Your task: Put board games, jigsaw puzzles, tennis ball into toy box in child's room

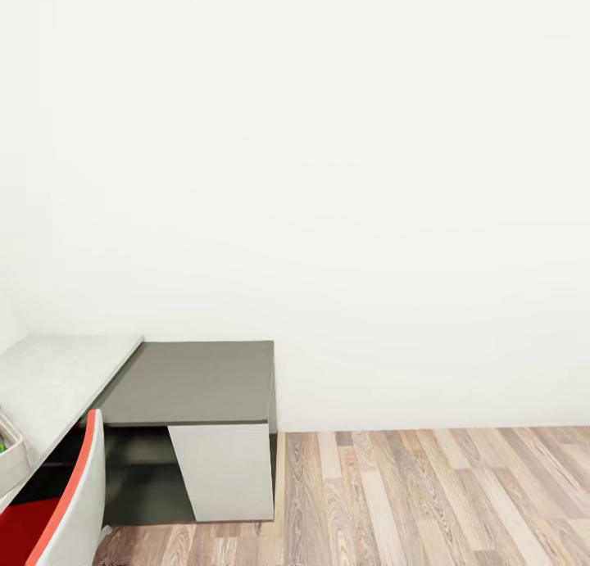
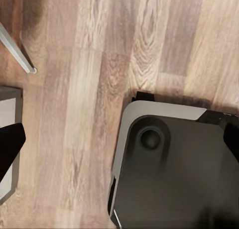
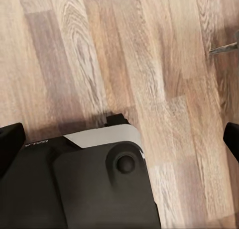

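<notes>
The table [image 1: 57,378], with its pale marbled top, shows at the lower left of the head view, against the white wall. A corner of the light grey toy box [image 1: 10,461] sits on it at the picture's left edge, with a bit of green showing inside. The toys, board games, jigsaw puzzles, tennis ball and bed are out of view. My left gripper [image 2: 122,139] hangs open over the wood floor and my own dark base [image 2: 174,174], with nothing between its fingers. My right gripper [image 3: 119,142] is also open and empty above the base [image 3: 84,189].
A low dark grey cabinet [image 1: 192,382] with a white slanted panel adjoins the table's end. A chair [image 1: 70,509] with a red seat and grey back stands at the table. Wood plank floor [image 1: 442,492] stretches to the right along the wall.
</notes>
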